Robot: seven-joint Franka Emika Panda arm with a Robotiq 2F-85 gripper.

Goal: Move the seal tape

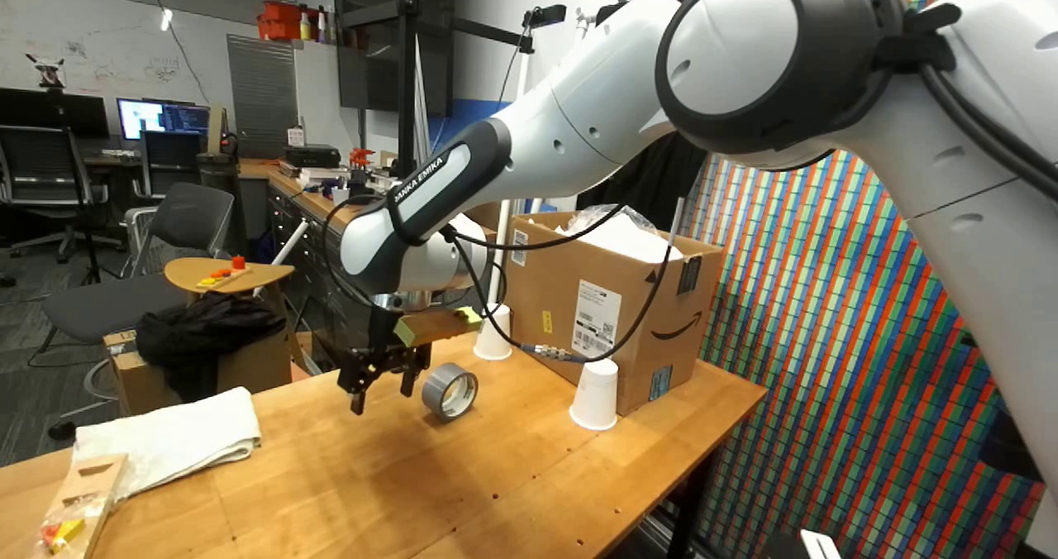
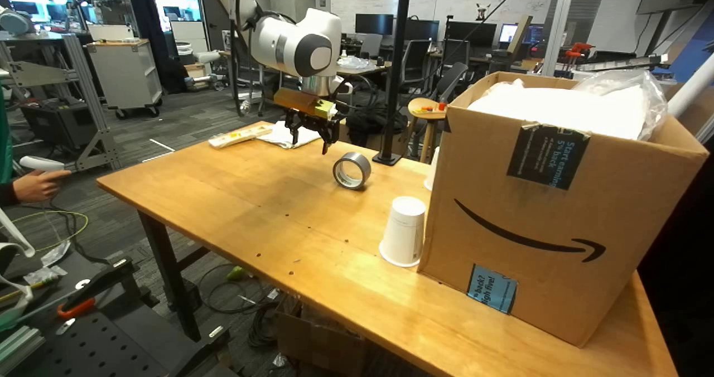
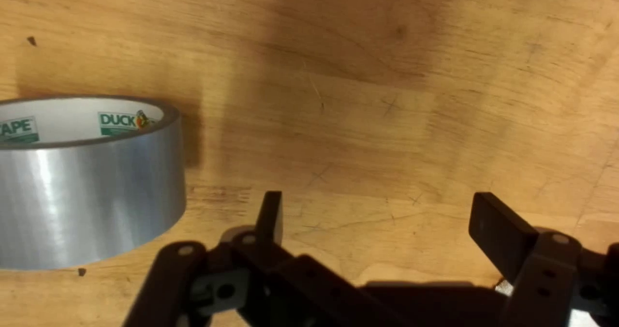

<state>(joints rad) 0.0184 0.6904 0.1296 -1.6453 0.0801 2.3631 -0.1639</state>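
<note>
The seal tape (image 1: 436, 389) is a silvery-grey ring that stands on its edge on the wooden table. Its hollow centre faces the camera in an exterior view (image 2: 365, 170). In the wrist view the tape (image 3: 92, 201) is at the left, partly cut off by the frame, outside the left finger. My gripper (image 1: 382, 398) is open and empty, beside the tape and above the table. It also shows above and to the left of the tape in an exterior view (image 2: 310, 144). In the wrist view only bare wood shows between the fingertips (image 3: 377, 211).
Two upside-down white paper cups (image 1: 595, 395) (image 1: 493, 333) stand by a large cardboard box (image 2: 519, 215). A folded white cloth (image 1: 169, 439) and a wooden tray with coloured pieces (image 1: 87, 493) lie at the table's other end. A black post (image 2: 393, 87) rises at the table edge.
</note>
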